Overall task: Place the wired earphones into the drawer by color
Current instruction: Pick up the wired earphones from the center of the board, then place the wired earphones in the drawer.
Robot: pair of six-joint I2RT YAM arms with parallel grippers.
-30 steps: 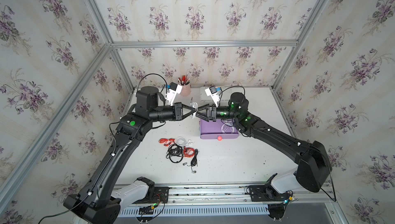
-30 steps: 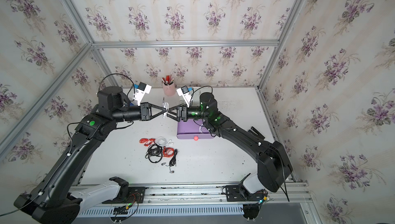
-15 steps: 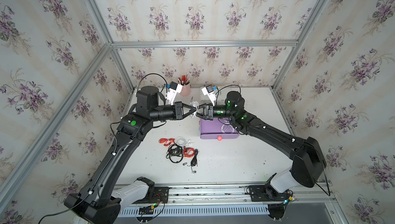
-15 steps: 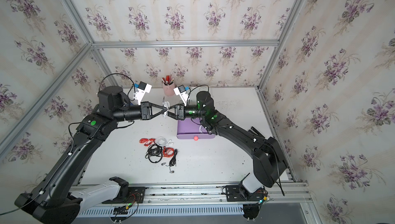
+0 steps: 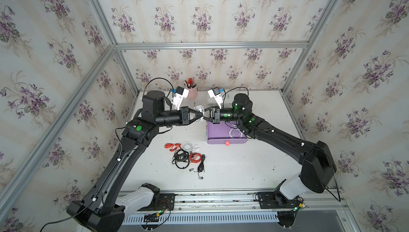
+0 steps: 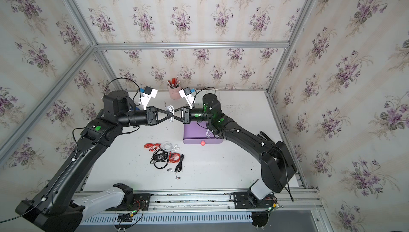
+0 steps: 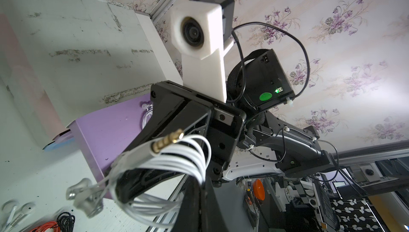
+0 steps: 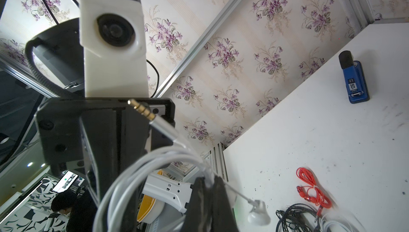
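held coil: white earphones (image 5: pixel 200 111), a looped bundle up in the air over the table (image 5: pixel 243 166), just beside the purple drawer (image 5: pixel 240 141) on the left arm's side; jack plug (image 7: pixel 168 141) sticking out, one earbud (image 8: pixel 258 215) dangling.
left gripper (image 5: pixel 201 116): pinched tight on the white coil.
right gripper (image 5: pixel 205 116): clamped on the same coil, tip to tip with the left.
purple drawer: standing open, another white cable (image 5: pixel 234 132) lying inside, pink knob (image 5: pixel 227 143) at the front.
loose pile (image 5: pixel 188 156): red-orange, black and white earphones tangled on the table, near the drawer front but apart from it.
further out: pink pen cup (image 5: pixel 192 91) by the rear wall; blue stapler (image 8: pixel 354 80) on the table.
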